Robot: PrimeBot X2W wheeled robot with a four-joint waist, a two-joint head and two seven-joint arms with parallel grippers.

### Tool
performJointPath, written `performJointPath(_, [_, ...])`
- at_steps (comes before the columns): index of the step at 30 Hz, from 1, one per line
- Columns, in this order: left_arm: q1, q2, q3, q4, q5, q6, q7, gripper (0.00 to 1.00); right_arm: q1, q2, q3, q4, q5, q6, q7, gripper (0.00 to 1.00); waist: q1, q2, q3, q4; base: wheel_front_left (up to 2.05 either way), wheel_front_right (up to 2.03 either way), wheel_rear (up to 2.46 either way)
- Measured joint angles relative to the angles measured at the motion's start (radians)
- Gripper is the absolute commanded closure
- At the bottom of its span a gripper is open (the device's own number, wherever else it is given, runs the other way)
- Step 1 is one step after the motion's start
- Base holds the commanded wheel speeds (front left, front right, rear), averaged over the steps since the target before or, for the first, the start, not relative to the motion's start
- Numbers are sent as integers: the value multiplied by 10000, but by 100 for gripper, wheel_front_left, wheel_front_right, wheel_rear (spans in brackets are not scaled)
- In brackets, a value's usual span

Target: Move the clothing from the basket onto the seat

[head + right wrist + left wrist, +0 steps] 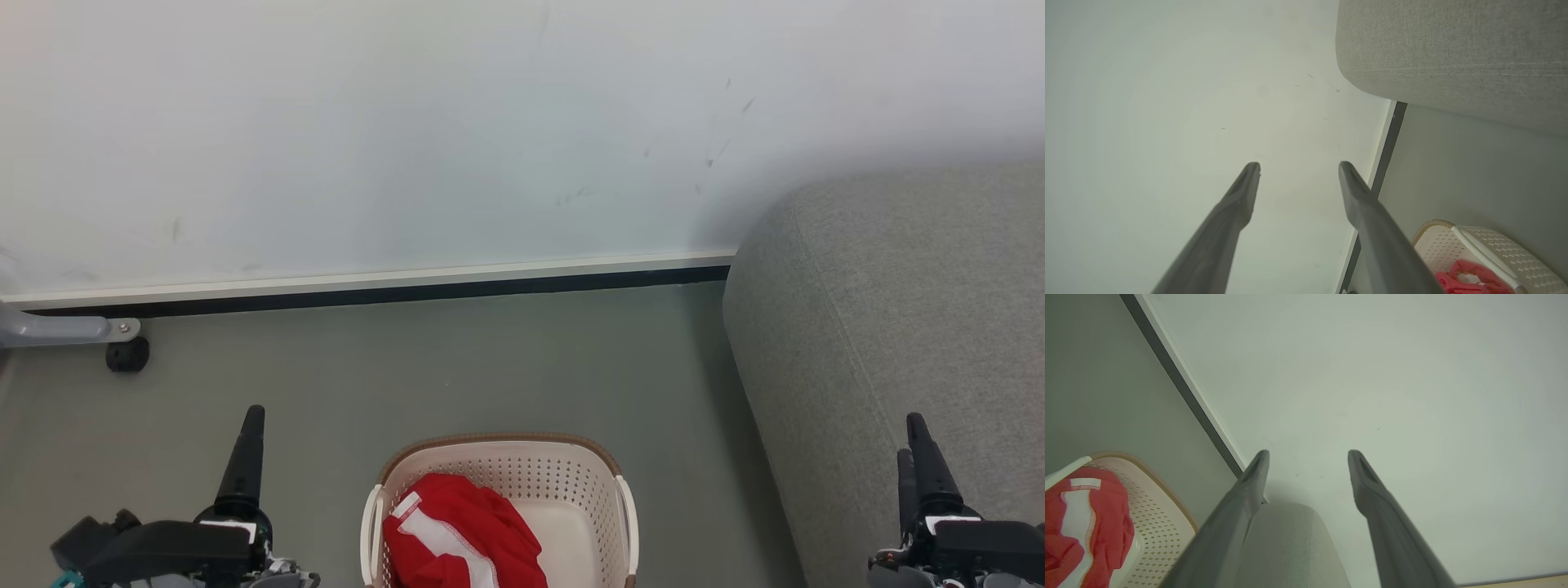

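Observation:
The cream-white basket (pixel 600 469) stands on the floor at the bottom middle of the head view. The red clothing (pixel 461 531) with white trim lies bunched in its left half. The grey seat (pixel 898 310) fills the right side. My left gripper (pixel 253 420) hangs left of the basket, and my right gripper (pixel 909 437) is over the seat's front part. In the left wrist view my left gripper (pixel 1309 455) is open and empty, with the basket (pixel 1159 522), clothing (pixel 1086 522) and seat (pixel 1286 539) below. My right gripper (pixel 1299 166) is open and empty too, near the seat (pixel 1453 53), basket (pixel 1494 249) and clothing (pixel 1461 277).
A pale wall (pixel 408 122) with a white and dark baseboard (pixel 367 286) runs behind the basket. Grey floor (pixel 449 367) lies between wall and basket. A grey metal leg with a black caster (pixel 126 353) sits at the far left by the wall.

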State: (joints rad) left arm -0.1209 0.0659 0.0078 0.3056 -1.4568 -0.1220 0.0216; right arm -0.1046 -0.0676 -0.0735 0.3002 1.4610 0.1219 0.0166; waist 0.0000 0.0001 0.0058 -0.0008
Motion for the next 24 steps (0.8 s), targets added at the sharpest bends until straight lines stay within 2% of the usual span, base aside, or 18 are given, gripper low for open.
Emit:
performJointPath(10, [-219, 366, -558, -75, 1553, 268, -407, 0, -152, -276, 479, -59, -1363, -92, -374, 0, 0, 0, -14, 5, 0, 0, 0])
performJointPath(24, [-569, 993, -1561, -221, 4149, 984, -943, 0, -583, -907, 1592, -105, -4207, -702, -901, 0, 0, -1, -41, -9, 0, 0, 0])
